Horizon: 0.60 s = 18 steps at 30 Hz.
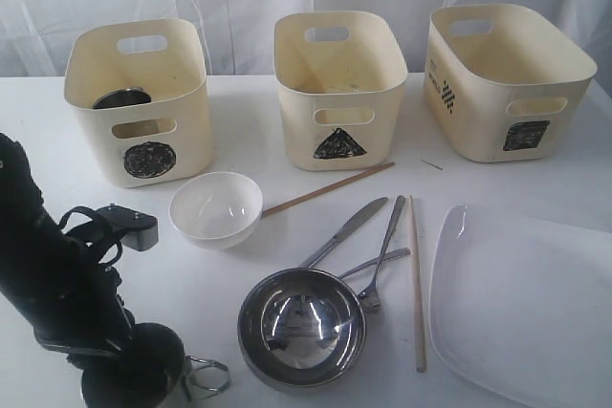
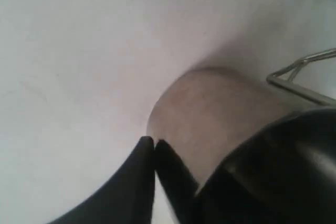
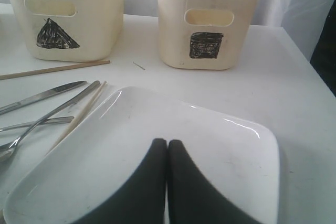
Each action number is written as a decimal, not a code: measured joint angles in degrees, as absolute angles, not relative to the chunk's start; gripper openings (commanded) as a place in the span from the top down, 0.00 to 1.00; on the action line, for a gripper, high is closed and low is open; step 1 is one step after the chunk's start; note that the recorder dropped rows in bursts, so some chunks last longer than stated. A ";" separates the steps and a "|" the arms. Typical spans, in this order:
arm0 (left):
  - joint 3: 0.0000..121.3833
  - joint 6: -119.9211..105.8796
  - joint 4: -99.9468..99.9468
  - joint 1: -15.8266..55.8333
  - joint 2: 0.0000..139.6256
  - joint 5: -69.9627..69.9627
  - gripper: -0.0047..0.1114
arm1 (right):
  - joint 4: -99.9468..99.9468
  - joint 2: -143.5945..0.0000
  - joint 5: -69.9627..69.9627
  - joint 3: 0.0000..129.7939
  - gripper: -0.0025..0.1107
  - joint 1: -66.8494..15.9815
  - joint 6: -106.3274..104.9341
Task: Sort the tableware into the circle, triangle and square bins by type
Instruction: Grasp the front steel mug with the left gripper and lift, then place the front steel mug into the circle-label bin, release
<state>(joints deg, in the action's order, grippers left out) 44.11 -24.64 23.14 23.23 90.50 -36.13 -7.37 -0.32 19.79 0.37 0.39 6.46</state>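
Bench [image 2: 79, 40] fills most of the left wrist view. Left end effector [image 2: 152, 141]: two dark finger shapes meet at a point right against a blurred tan-grey round body, the near steel mug [image 2: 210, 108]. Its wire handle [image 2: 299, 85] sticks out beyond. Too close and too blurred, so cannot tell how wide the jaws stand or whether the mug is gripped.

Right wrist view: right end effector [image 3: 167, 142] is fully closed, fingers pressed together, nothing between them, above the large white square plate [image 3: 220, 150]. Triangle bin [image 3: 94, 30] and square bin [image 3: 173, 40] stand beyond the plate. Knife [image 3: 42, 95] and forks [image 3: 37, 123] lie beside the plate. One chopstick [image 3: 79, 111] lies just along the plate's edge, another chopstick [image 3: 52, 69] in front of the triangle bin.

Exterior view: left arm [image 1: 57, 274] is low at the near left corner, over the near steel mug, with only the handle clearly showing. Circle bin [image 1: 96, 140] at far left holds the second steel mug [image 1: 121, 98]. Triangle bin is in the middle, the wider square bin at right. Small white bowl [image 1: 216, 207] sits upright in front of the circle bin. Steel bowl [image 1: 301, 327] is near the middle, with knife and forks fanning out from its rim. The plate is at near right, with a chopstick between it and the forks.
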 measured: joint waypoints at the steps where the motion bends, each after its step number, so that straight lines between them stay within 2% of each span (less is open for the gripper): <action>1: 44.11 -24.64 23.14 23.23 90.50 -35.60 0.96 | -7.37 -0.32 19.79 0.37 0.98 0.39 6.46; 7: 48.71 -24.53 22.91 23.23 90.96 -40.64 0.96 | -7.37 -0.32 19.79 0.37 0.98 0.39 6.46; 13: 60.02 -24.89 22.19 23.23 89.18 -49.04 0.96 | -7.37 -0.32 19.79 0.37 0.98 0.39 6.46; 18: 71.98 -22.78 13.78 23.23 84.56 -47.21 0.96 | -7.37 -0.32 19.79 0.37 0.98 0.39 6.46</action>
